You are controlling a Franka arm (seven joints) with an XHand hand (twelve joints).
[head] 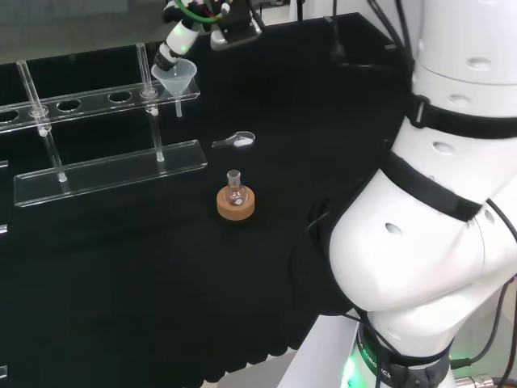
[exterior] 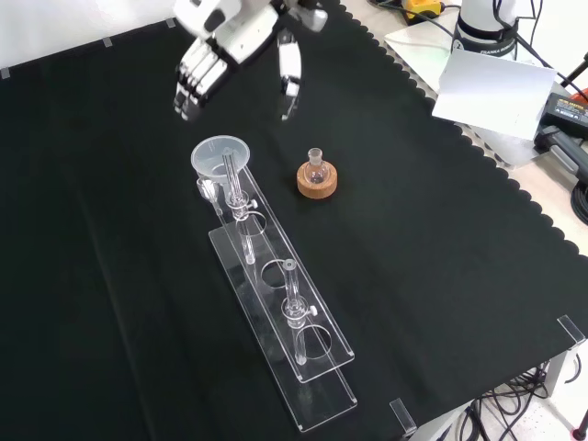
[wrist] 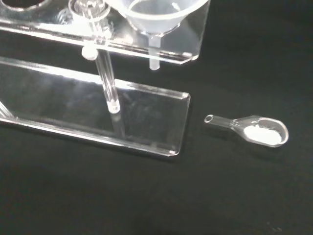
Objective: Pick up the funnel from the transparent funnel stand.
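Clear funnel (head: 176,77) upright, seated in transparent stand's (head: 109,170) end hole

The robot's black and white hand (exterior: 241,41) hangs at the upper left of the front view, palm turned downward, its fingers (exterior: 195,81) relaxed and pointing down with the thumb (exterior: 289,75) spread apart from them, nothing between them. In the head view the hand (head: 206,20) sits at the top of the frame, left of centre, while the arm's large white links (head: 428,242) bulk along the right side.
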